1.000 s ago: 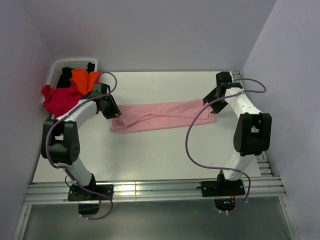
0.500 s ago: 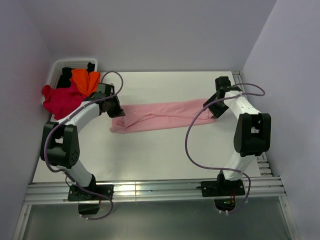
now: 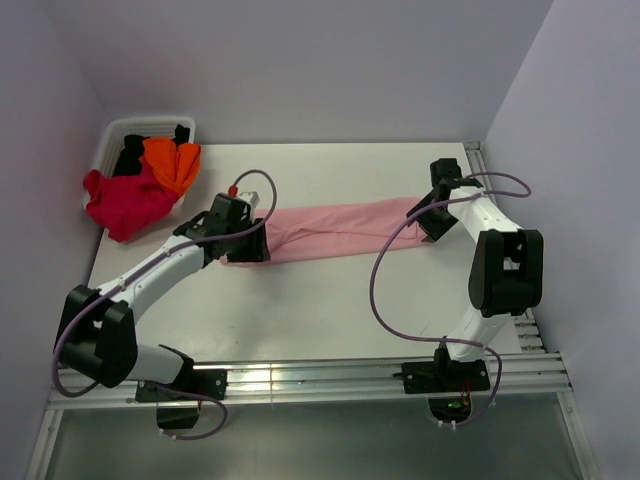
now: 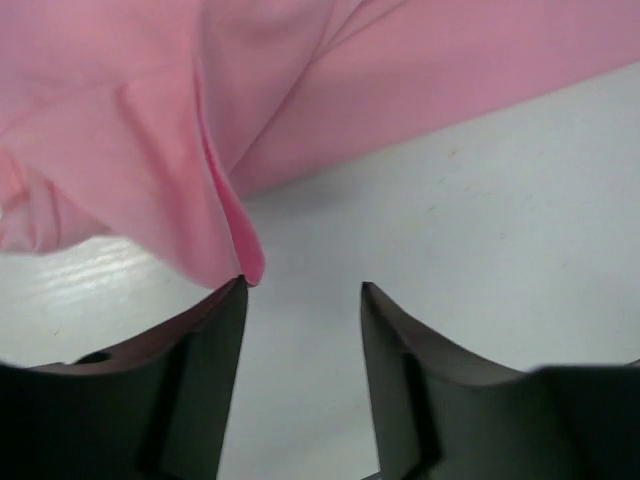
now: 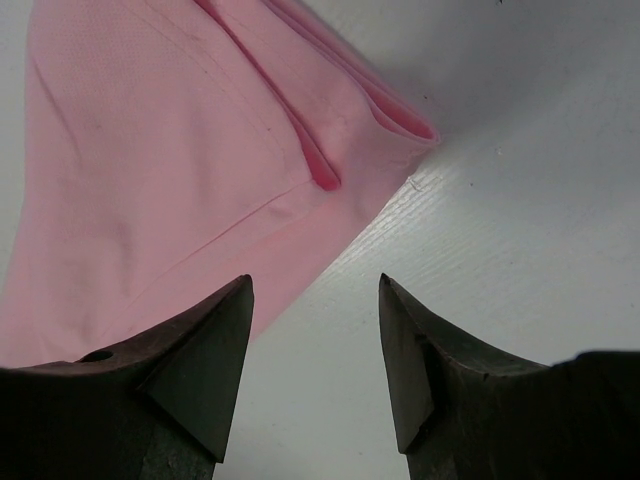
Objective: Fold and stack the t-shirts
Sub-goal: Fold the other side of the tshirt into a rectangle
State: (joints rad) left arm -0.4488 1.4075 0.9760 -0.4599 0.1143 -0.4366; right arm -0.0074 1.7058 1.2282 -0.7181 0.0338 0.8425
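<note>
Now, left gripper (image 4: 302,300): jaws apart, empty, soft pink fold touching one fingertip.
Right gripper (image 5: 315,300): jaws apart, empty, beside the stitched hem.
Pink t-shirt (image 3: 340,228): long smooth band mid-table, spanning between the grippers.
Table (image 3: 300,310): matte white, running toward 6 o'clock.
Basket (image 3: 150,120): 10 o'clock corner; crimson shirt (image 3: 125,200), orange shirt (image 3: 172,165), black shirt (image 3: 130,158) heaped.

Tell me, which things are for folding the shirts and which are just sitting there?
For the job:
pink shirt, spread on the table
crimson shirt
orange shirt
black shirt
left pincer, open
right pincer, open

Just there:
basket, where the other three shirts are piled
table
</note>
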